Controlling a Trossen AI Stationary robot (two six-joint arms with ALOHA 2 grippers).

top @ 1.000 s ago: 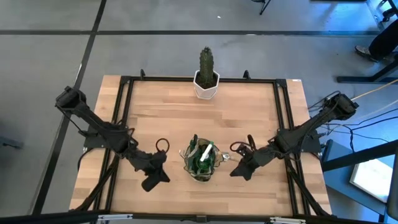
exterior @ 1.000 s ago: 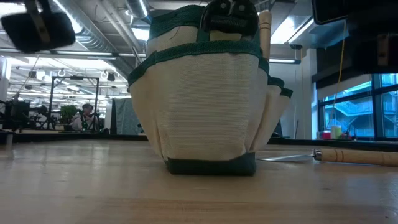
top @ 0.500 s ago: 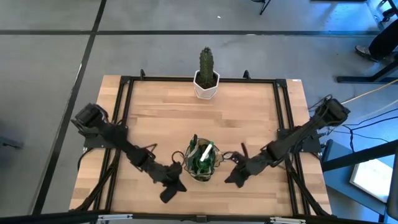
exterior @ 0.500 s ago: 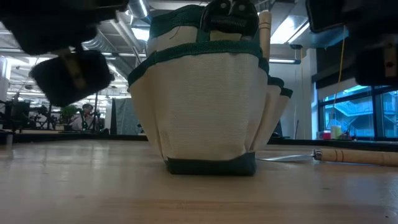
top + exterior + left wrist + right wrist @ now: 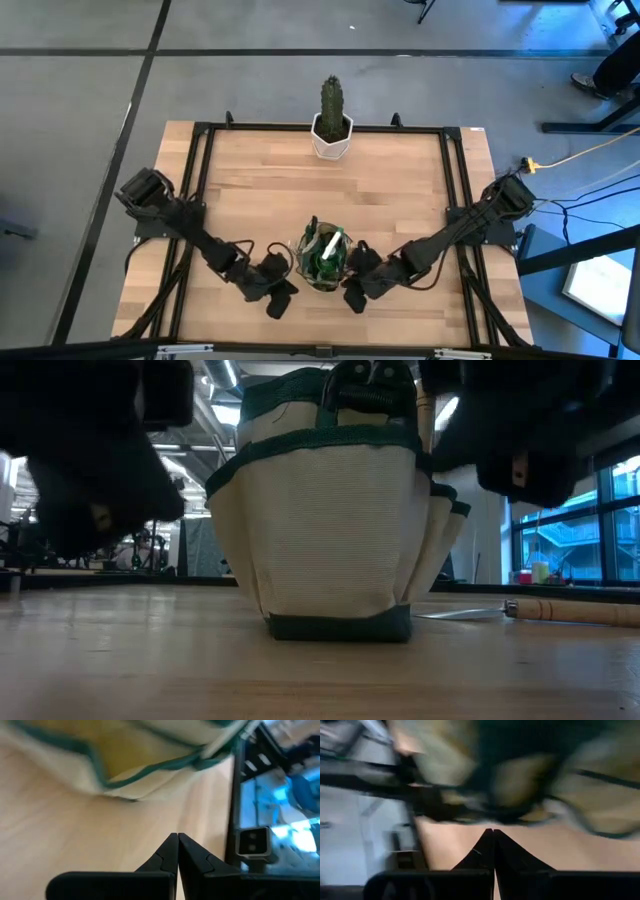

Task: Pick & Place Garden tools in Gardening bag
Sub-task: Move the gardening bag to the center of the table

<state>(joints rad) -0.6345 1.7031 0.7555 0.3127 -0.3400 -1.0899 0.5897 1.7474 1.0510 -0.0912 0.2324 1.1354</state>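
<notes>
Hidden: in the low view I get two dark blurs flanking the gardening bag (image 5: 325,510); the claws themselves can't be made out there.
Cut off: wooden-handled tool (image 5: 570,610) lies on the desk (image 5: 400,190) beside the bag, its handle running out of frame.
Bag: near the desk's front centre, garden tools (image 5: 325,255) standing inside.
Left claw (image 5: 277,300): pressed together, empty, just beside the bag.
Right claw (image 5: 352,297): pressed together, empty, at the bag's other side.
Change: I see both arms have swung in toward the bag; right claw has closed.
Cactus (image 5: 331,115): far edge.
</notes>
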